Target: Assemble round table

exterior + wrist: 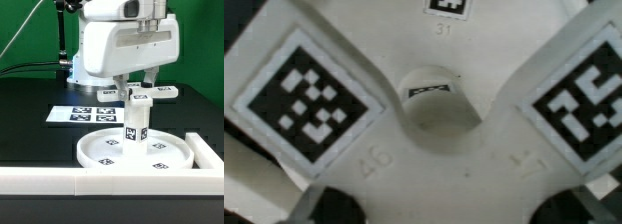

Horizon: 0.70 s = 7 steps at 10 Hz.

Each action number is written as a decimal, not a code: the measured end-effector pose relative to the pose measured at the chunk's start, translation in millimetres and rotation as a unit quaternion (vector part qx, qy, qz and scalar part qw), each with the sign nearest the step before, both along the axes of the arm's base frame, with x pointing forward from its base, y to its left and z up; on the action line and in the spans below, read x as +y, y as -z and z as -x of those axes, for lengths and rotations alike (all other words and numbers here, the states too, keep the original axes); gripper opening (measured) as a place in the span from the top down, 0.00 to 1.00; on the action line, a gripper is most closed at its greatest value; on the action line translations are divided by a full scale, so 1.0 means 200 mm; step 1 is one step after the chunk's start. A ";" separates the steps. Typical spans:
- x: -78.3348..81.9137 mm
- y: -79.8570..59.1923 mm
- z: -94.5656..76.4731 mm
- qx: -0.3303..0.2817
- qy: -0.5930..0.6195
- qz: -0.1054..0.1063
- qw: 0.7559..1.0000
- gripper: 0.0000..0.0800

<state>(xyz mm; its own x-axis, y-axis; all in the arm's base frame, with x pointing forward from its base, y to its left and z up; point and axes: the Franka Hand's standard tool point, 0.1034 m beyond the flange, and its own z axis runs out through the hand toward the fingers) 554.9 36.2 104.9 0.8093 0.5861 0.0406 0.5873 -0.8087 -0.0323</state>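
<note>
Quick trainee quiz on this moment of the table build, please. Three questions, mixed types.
1. True or false: the short post lies flat on the table.
2. Where is the marker board? A) beyond the round disc, toward the exterior view's left; B) on the disc; C) on top of the post.
3. Fill in: the part at the post's top is the ____.

Key: 1 false, it stands upright on the disc. 2 A. 3 cross-shaped foot piece.

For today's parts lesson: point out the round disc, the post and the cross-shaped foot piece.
round disc (100, 152), exterior view, its flat face.
post (133, 128), exterior view, its tagged side.
cross-shaped foot piece (441, 125), wrist view, its centre hub.
</note>
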 end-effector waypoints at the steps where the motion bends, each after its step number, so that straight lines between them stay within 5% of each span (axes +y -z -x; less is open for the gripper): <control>1: 0.01 0.00 0.00 0.000 0.043 -0.001 0.999 0.45; 7: 0.01 0.00 -0.01 0.004 0.253 -0.006 0.967 0.45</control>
<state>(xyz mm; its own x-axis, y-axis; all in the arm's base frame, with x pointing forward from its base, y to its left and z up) 557.1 38.2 104.7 0.9928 0.1140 0.0372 0.1156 -0.9923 -0.0454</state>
